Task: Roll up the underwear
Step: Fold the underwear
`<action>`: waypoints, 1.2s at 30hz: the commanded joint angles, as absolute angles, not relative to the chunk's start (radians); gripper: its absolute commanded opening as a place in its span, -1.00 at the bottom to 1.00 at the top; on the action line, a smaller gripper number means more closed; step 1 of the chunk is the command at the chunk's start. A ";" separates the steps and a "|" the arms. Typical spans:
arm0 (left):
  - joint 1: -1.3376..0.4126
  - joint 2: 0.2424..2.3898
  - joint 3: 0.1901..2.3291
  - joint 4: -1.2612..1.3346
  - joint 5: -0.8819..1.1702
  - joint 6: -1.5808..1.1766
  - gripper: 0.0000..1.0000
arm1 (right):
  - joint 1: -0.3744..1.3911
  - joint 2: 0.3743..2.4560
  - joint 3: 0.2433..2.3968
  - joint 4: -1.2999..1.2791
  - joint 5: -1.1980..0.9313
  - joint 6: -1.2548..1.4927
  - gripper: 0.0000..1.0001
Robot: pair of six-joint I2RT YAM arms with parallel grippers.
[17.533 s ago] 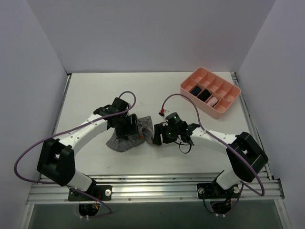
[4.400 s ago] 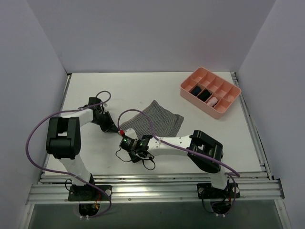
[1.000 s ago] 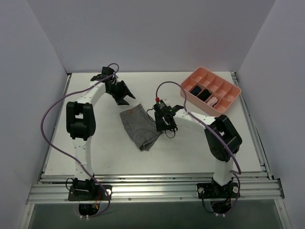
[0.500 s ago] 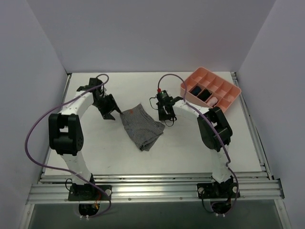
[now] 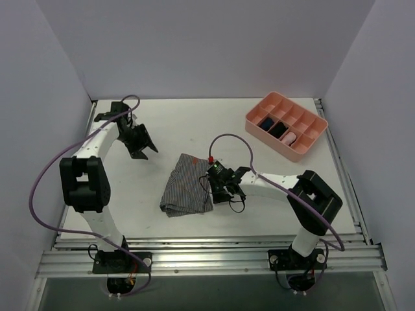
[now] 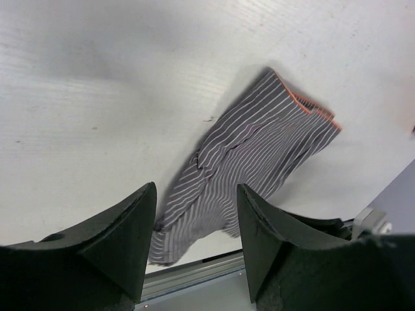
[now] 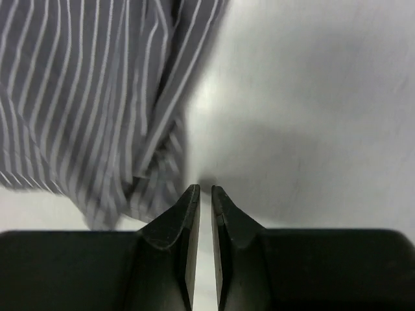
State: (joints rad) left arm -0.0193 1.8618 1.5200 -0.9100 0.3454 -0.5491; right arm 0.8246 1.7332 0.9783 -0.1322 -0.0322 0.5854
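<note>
The underwear (image 5: 187, 184), grey striped cloth with an orange-trimmed edge, lies crumpled in a loose fold at the table's middle. In the left wrist view the underwear (image 6: 259, 155) lies well beyond the fingers, orange edge at the far end. My left gripper (image 5: 142, 148) (image 6: 196, 194) hangs open and empty over the back left of the table, apart from the cloth. My right gripper (image 5: 227, 192) (image 7: 205, 189) sits just right of the cloth's edge. Its jaws are nearly together with a thin slit and nothing between them; the striped cloth (image 7: 97, 97) lies to their left.
A pink divided tray (image 5: 299, 152) stands at the back right, with dark rolled bundles (image 5: 266, 121) and a pink one (image 5: 290, 137) in its compartments. White walls close in on three sides. A metal rail (image 5: 207, 249) runs along the near edge.
My right gripper has come from the back toward the near side beside the cloth, and its jaws have closed. The underwear now lies lower and squarer. The left gripper drew back left.
</note>
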 commanded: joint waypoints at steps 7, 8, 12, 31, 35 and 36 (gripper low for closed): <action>-0.236 1.986 1.819 -1.029 0.377 -0.506 0.20 | 0.839 1.479 0.950 -0.307 0.032 0.729 -0.61; -0.271 2.011 1.834 -1.023 0.393 -0.512 0.20 | 0.841 1.454 0.946 -0.293 0.011 0.738 -0.58; -0.330 2.074 1.908 -1.041 0.437 -0.531 0.15 | 0.848 1.410 0.904 -0.174 0.011 0.779 -0.48; -0.541 1.348 1.041 -0.723 0.261 -0.842 -0.03 | 0.666 1.828 1.292 -0.230 0.017 0.778 -0.37; -0.697 1.350 1.014 -0.721 0.134 -0.914 -0.20 | 0.667 1.874 1.305 -0.224 -0.031 0.767 -0.43; -0.731 1.364 1.025 -0.724 0.105 -0.919 -0.20 | 0.667 1.879 1.316 -0.229 -0.028 0.765 -0.42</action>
State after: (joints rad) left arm -0.6487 1.3418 1.0145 -0.7963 0.2119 -0.8433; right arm 0.6621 1.8587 1.2720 -0.1940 -0.0120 0.7795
